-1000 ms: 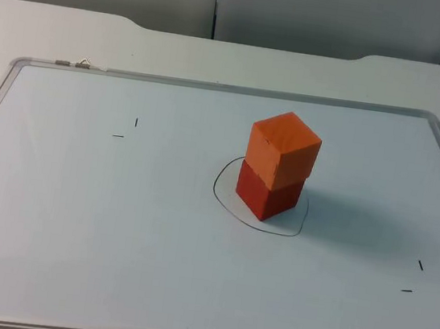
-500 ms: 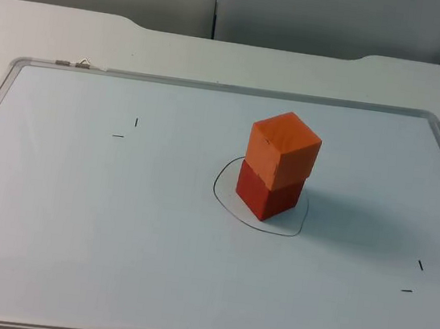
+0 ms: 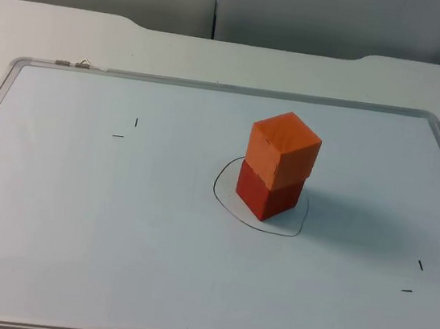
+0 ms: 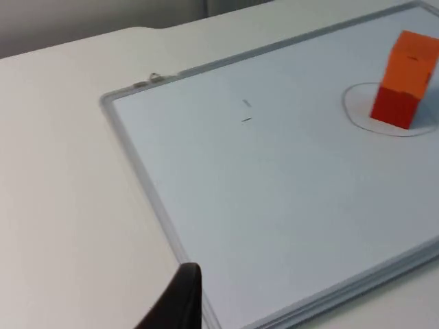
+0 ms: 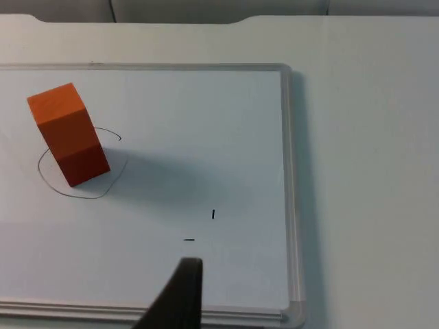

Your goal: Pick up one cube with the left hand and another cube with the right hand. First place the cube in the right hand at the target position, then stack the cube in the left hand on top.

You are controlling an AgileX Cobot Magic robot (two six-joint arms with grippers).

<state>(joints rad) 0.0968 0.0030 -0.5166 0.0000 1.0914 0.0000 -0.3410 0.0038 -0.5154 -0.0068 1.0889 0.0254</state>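
No legible text or numbers; just short black tick marks (image 3: 126, 129) on the whiteboard (image 3: 75, 218)

One cube (image 3: 283, 150) stacked on another cube (image 3: 266, 192), inside drawn outline (image 3: 219, 201), on whiteboard (image 3: 114, 232)

red cube (image 3: 267, 197) top hidden under orange cube (image 3: 283, 150)

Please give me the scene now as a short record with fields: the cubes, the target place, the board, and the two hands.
upper cube: orange cube, resting on the red cube, slightly turned against it
lower cube: red cube, standing on the whiteboard inside the drawn outline
target: drawn outline, a hand-drawn ring around the stack
board: whiteboard with metal frame, lying flat on the white table
left hand: off the stack, a fingertip over the board's edge
right hand: off the stack, a fingertip over the board's near edge
stack state: complete
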